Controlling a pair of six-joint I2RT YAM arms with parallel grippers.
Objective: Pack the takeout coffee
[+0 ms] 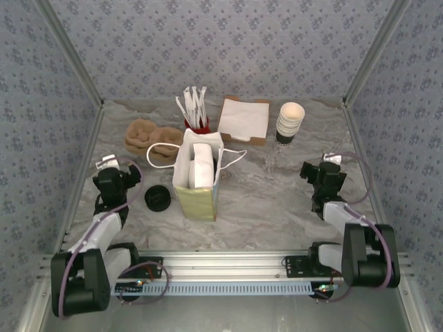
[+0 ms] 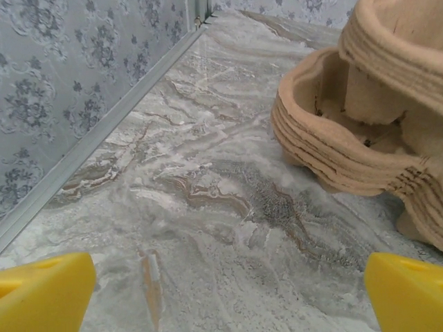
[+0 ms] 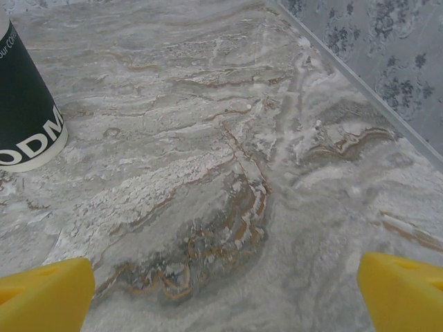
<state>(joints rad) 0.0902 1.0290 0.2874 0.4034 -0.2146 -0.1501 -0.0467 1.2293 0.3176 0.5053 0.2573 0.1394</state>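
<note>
Though a lidded coffee cup cannot be picked out for certain, a round black lid (image 1: 157, 198) sits on the table (image 1: 277, 207) just at nine o'clock of the paper bag (image 1: 197, 200), outside it. Whether a cup stands under it is too small to tell. The bag stands upright with its mouth open. The left gripper (image 2: 225, 297), near the lid at ten o'clock, is spread wide and empty. The right gripper (image 3: 225, 294), well apart at three o'clock, is likewise released. Napkins (image 1: 243, 117) and stacked cups (image 1: 290, 123) lie toward one o'clock, cup trays (image 1: 149, 135) toward eleven.
</note>
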